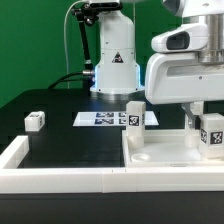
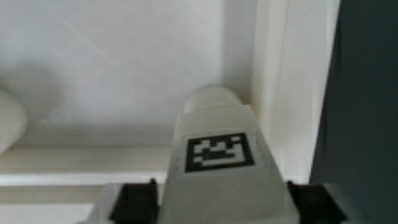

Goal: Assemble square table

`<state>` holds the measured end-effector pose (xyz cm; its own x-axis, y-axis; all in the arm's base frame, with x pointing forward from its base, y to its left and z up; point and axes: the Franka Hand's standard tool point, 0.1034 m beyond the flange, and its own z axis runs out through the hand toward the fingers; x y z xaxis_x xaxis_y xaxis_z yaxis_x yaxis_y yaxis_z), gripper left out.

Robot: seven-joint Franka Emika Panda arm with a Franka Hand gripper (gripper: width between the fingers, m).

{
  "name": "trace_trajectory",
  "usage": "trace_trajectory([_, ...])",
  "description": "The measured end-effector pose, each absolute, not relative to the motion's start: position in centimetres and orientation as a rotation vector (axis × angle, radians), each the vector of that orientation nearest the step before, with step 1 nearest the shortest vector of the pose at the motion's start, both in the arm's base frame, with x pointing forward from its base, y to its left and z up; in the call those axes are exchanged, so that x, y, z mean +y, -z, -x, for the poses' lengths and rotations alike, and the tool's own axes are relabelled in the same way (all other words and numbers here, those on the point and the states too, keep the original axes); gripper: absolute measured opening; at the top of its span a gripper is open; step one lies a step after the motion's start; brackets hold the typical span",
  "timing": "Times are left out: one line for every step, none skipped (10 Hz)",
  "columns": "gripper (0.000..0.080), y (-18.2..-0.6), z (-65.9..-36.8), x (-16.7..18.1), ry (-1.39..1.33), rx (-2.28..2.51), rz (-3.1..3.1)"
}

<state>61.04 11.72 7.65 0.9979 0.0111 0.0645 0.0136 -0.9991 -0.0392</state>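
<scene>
The white square tabletop point(image 1: 165, 152) with a raised rim lies at the exterior view's right. One tagged white leg block point(image 1: 134, 116) stands at its far left corner. Another leg block point(image 1: 35, 121) lies on the black table at the left. My gripper point(image 1: 208, 122) is shut on a third tagged leg block point(image 1: 213, 136), standing on the tabletop's near right corner. In the wrist view the leg point(image 2: 217, 140) points down between my fingers point(image 2: 139, 200), next to the panel's rim point(image 2: 270, 60). The gripper point(image 2: 222, 208) is closed on it. The fourth leg is out of view.
The marker board point(image 1: 103, 119) lies flat behind the tabletop, in front of the robot base point(image 1: 112, 65). A long white rail point(image 1: 60, 178) runs along the front and left of the black surface.
</scene>
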Motion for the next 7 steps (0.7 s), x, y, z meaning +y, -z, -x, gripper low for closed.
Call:
trace_trajectory([0.0289,-7.65,-61.04,11.71,0.099,0.014,3.1])
trace_trajectory([0.0289,-7.65,-61.04,11.7,0.099,0.014,3.1])
trace_trajectory([0.0289,-7.65,-61.04,11.7,0.099,0.017,3.1])
trace_trajectory([0.0289,-7.65,-61.04,11.72,0.096,0.149,3.092])
trace_trajectory([0.0289,-7.65,-61.03,11.75,0.092,0.295,3.079])
trace_trajectory([0.0289,-7.62,-61.0,11.84,0.089,0.456,3.053])
trace_trajectory([0.029,-7.52,-60.86,12.0,0.081,0.687,2.997])
